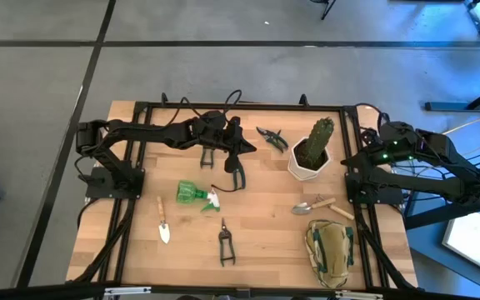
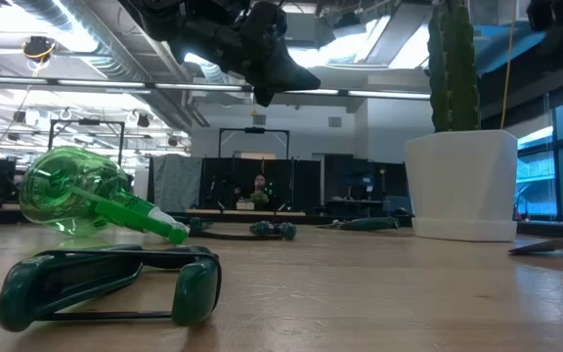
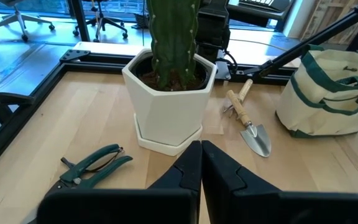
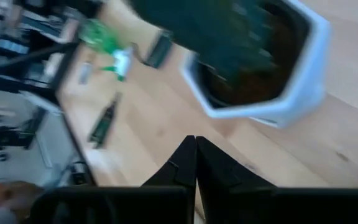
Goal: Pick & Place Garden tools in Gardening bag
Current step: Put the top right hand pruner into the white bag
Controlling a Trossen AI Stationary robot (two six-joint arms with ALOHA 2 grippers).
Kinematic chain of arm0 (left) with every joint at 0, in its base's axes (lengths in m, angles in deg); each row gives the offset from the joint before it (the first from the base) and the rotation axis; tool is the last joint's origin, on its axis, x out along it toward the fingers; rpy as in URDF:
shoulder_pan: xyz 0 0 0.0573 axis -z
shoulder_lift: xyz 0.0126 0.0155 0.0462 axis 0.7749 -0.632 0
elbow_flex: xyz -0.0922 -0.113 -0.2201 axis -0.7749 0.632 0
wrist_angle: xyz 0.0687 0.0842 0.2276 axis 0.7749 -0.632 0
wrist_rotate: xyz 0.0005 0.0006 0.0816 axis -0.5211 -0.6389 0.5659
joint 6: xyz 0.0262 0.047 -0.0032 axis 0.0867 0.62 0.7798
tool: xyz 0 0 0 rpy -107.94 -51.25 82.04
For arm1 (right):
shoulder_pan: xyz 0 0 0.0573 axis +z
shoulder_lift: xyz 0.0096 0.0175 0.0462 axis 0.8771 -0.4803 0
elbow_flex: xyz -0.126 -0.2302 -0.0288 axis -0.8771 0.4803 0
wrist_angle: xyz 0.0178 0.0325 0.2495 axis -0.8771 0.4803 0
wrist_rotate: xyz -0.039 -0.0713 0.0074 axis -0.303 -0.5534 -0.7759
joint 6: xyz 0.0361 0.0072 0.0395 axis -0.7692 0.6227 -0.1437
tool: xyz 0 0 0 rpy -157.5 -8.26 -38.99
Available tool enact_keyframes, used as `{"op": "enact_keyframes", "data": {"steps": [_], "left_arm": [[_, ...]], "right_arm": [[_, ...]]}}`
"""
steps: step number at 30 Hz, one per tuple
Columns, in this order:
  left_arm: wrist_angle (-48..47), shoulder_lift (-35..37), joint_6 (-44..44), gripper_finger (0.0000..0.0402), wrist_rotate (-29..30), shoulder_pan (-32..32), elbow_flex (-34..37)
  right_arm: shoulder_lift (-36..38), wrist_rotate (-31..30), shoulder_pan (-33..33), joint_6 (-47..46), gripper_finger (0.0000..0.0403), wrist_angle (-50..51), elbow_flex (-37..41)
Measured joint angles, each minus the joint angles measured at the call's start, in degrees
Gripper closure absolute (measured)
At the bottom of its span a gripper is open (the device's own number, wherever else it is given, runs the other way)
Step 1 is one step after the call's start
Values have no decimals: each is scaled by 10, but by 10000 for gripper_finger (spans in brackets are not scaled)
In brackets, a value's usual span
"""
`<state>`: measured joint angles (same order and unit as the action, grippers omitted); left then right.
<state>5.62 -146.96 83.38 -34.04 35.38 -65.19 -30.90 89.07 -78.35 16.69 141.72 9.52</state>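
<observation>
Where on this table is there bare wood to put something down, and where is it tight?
Free: the strip between the pruning shears and the gardening bag, and the corner beyond the left gripper, which hangs raised. Crowded: around the spray bottle, and between the cactus pot, trowel and bag.

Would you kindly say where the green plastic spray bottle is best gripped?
Probably from above, across the narrow neck of the green plastic spray bottle: it lies on its side on the wooden table, its round body wider than the neck, its white nozzle pointing toward the right arm's side.
</observation>
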Motion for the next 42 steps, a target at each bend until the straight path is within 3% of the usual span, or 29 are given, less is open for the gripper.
{"op": "enact_keyframes", "data": {"steps": [9,16,23,31,42], "left_arm": [[0,0,0,398,0,0,0],[0,0,0,398,0,0,0],[-4,0,0,394,0,0,0],[-4,0,0,395,0,0,0],[-4,0,10,396,0,7,0]], "right_arm": [[-16,30,20,16,391,-70,17],[-49,91,80,-3,391,-221,82],[-55,-6,181,-55,391,-241,82],[-110,-85,326,-77,391,-339,82],[-170,-225,479,-135,391,-356,82]]}}
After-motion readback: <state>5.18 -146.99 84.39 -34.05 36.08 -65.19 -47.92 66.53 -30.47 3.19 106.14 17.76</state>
